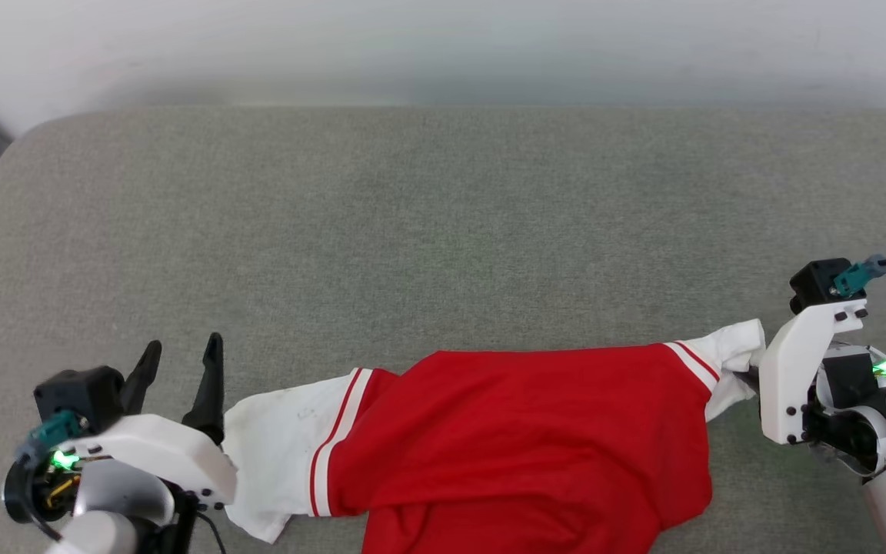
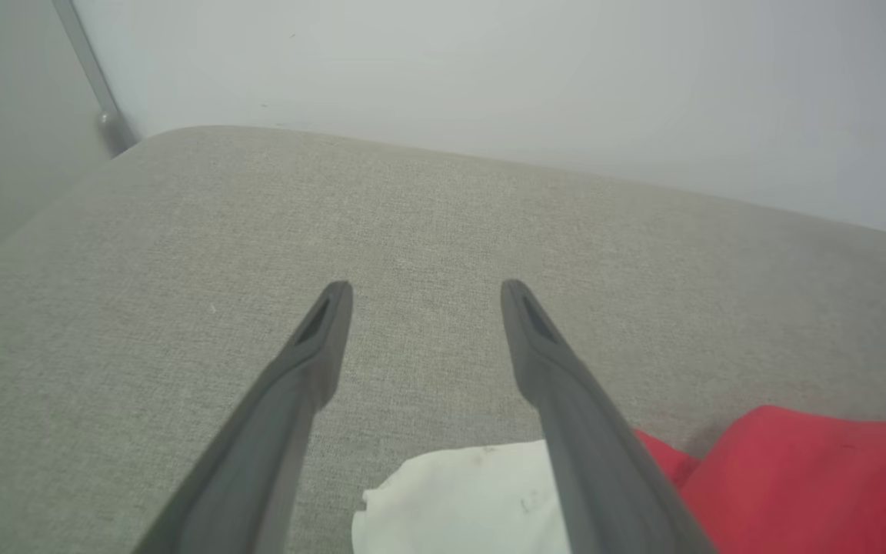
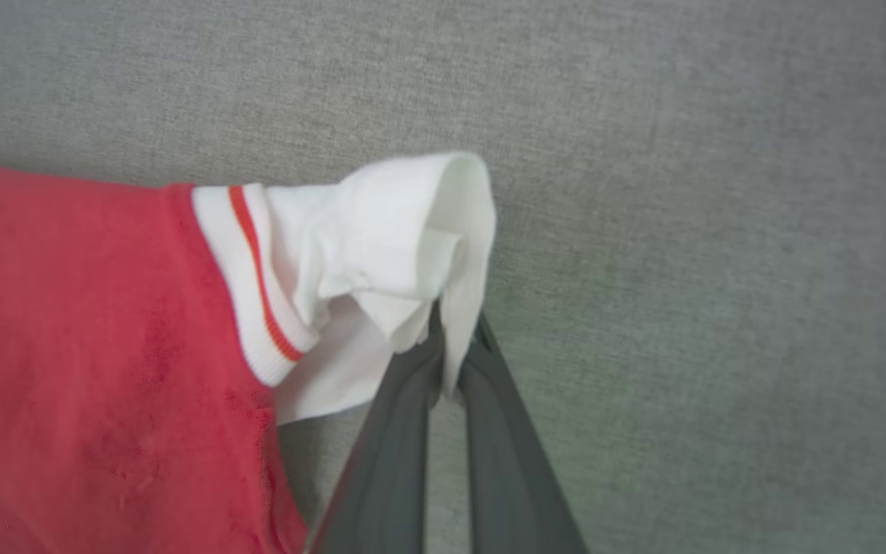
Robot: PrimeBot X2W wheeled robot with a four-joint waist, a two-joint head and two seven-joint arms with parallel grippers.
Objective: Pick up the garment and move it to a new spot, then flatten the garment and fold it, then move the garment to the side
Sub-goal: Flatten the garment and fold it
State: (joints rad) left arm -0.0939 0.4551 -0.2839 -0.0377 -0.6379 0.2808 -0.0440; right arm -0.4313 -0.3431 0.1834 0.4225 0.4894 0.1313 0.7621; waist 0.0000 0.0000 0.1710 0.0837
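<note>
The garment [image 1: 520, 431] lies along the near edge of a grey upholstered surface [image 1: 443, 231], stretched from left to right; its red body sits in the middle and runs off the near edge of the head view, with a white sleeve at each end, each joined to the red by red-and-white stripe trim. The left sleeve [image 1: 274, 454] lies fairly flat on the grey fabric, faintly marked; the right sleeve [image 3: 381, 238] is bunched and folded over on itself.

The left gripper [image 1: 184, 342] is at the near left, just beside the left sleeve; its two dark fingers stand well spread and hold nothing — in the left wrist view they point over bare grey fabric towards the far edge, and the sleeve's white end shows beside the base of one finger. Whether they touch the surface cannot be told.

The right gripper [image 3: 451, 338] is at the right end of the garment; its fingers are drawn close together, pinching a fold of the white sleeve between them — cloth drapes over their tips. A pale wall [image 1: 443, 46] rises behind the surface's far edge.
</note>
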